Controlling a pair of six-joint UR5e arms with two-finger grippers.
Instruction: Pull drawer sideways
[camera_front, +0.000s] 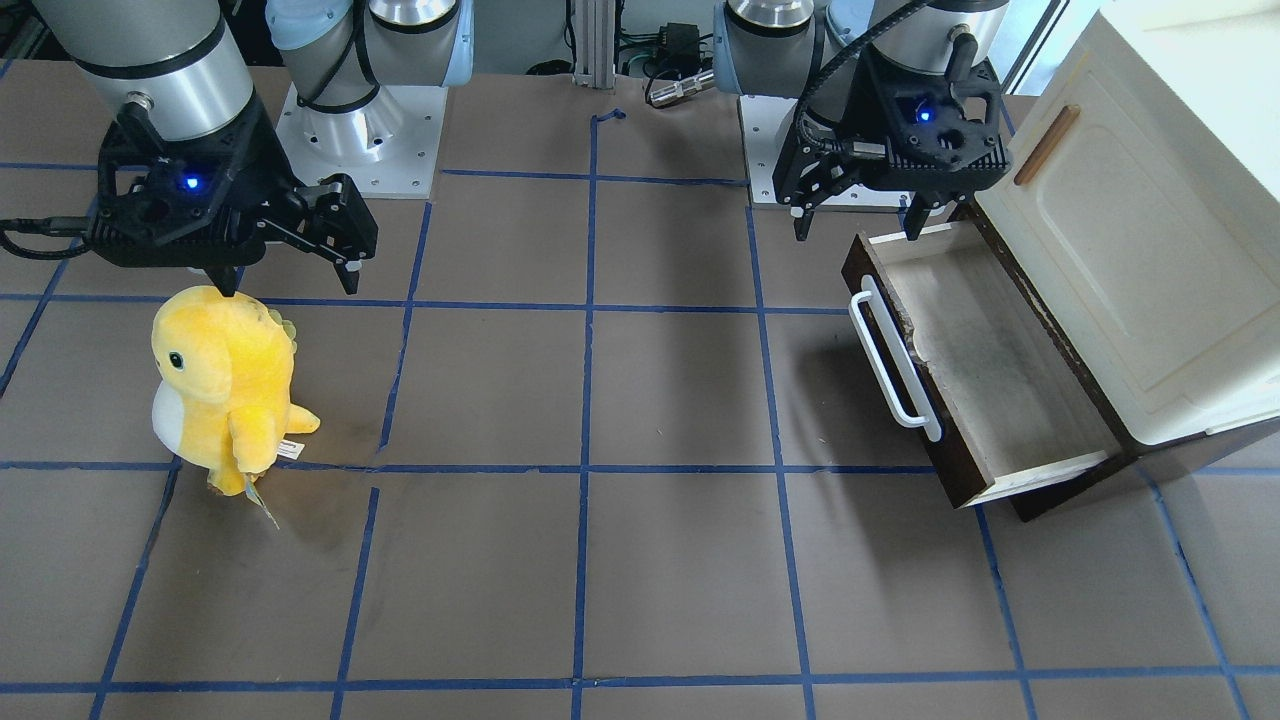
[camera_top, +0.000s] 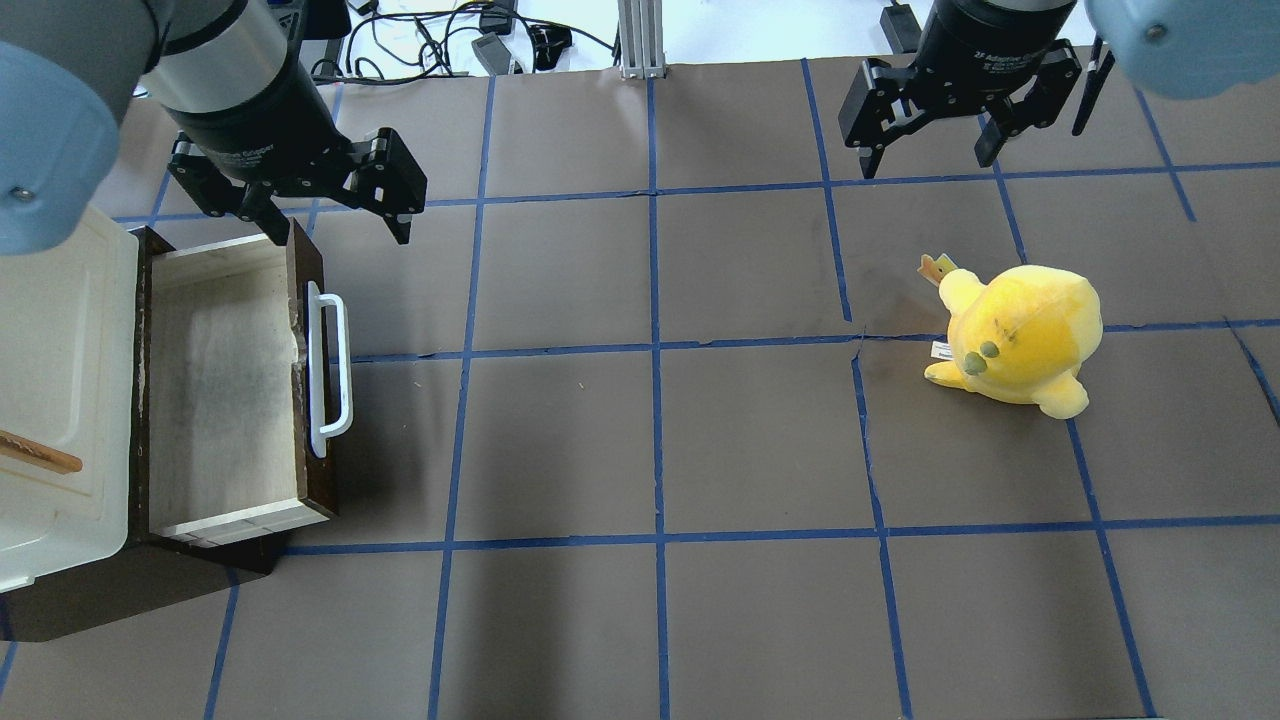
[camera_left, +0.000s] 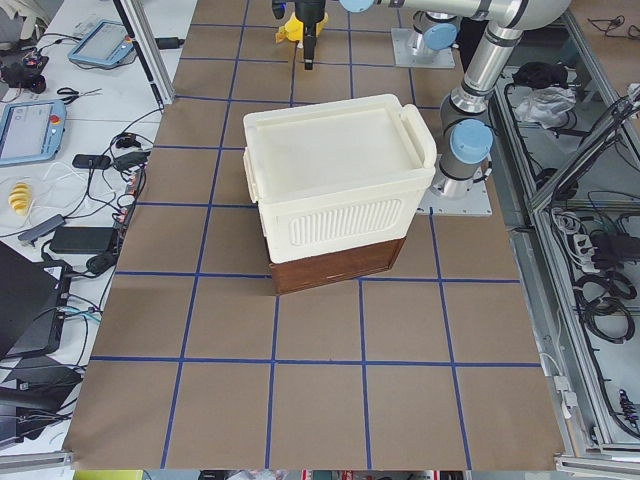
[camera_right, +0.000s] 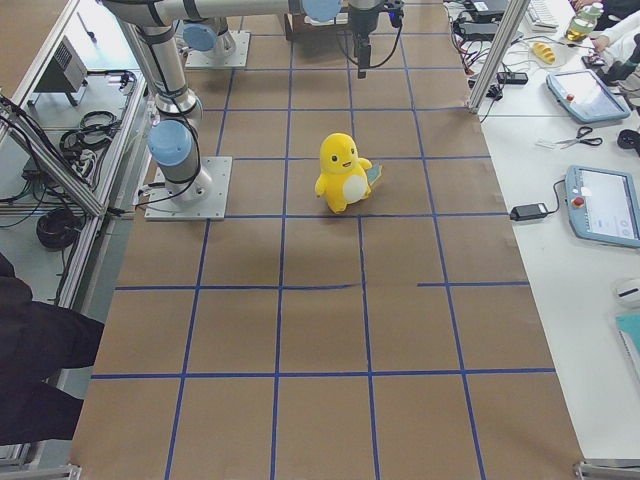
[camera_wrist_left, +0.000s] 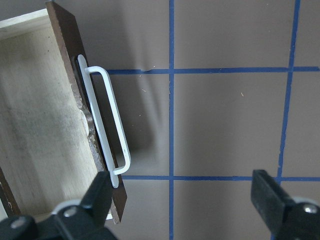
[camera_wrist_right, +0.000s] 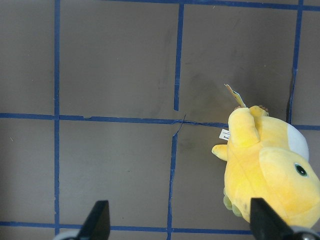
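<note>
1. Drawer (camera_top: 225, 380): dark brown wooden front, rough and chipped along its inner edge; pale bare-wood sides; greyish, matt, stained floor
2. Bar handle (camera_top: 330, 370): white, smooth, slightly glossy; plastic or painted metal, cannot tell
3. Cabinet (camera_top: 60, 330): cream-white, smooth, plastic-looking shell with a satin finish; small brown wooden handle (camera_front: 1046, 145)
4. Plush toy (camera_top: 1020, 335): soft, fuzzy yellow cloth, white cloth belly
5. Table (camera_top: 760, 440): brown, matt, paper-like covering, lightly scuffed; blue tape lines (camera_top: 655, 440)
6. Left gripper (camera_top: 340, 235), right gripper (camera_top: 926, 165): black, matt, plastic-looking bodies
</note>
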